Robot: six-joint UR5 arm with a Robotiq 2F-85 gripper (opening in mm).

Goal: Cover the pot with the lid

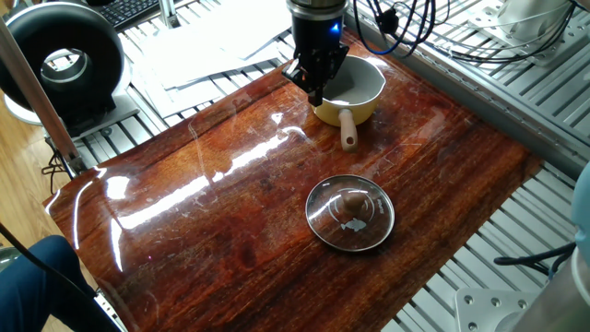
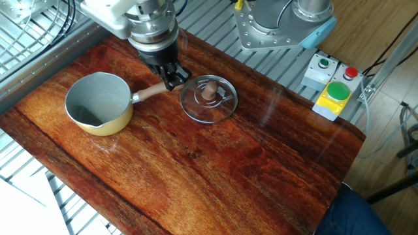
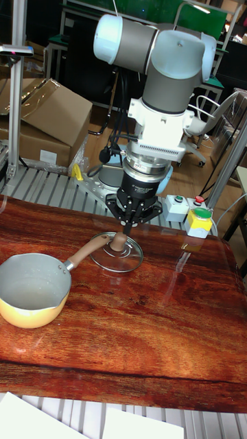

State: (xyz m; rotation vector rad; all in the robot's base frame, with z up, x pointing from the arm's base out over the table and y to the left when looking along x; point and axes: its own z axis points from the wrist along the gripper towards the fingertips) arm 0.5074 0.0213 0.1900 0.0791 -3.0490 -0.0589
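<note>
- One gripper, pointing down above the desk between pot handle and lid – jaws nearly together, holding nothing.
- One lid, flat on the desk just beside the gripper, brown knob up.
- One yellow pot – upright, uncovered, apart from the lid, wooden handle pointing towards it.

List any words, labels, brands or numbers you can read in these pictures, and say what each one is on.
No text can be read in any view.
The button box beside the table has a large green, a red and a small green button, with no legible marking.
The cardboard boxes behind the arm show no readable print.
The pot, lid and hand bear no visible lettering.
</note>
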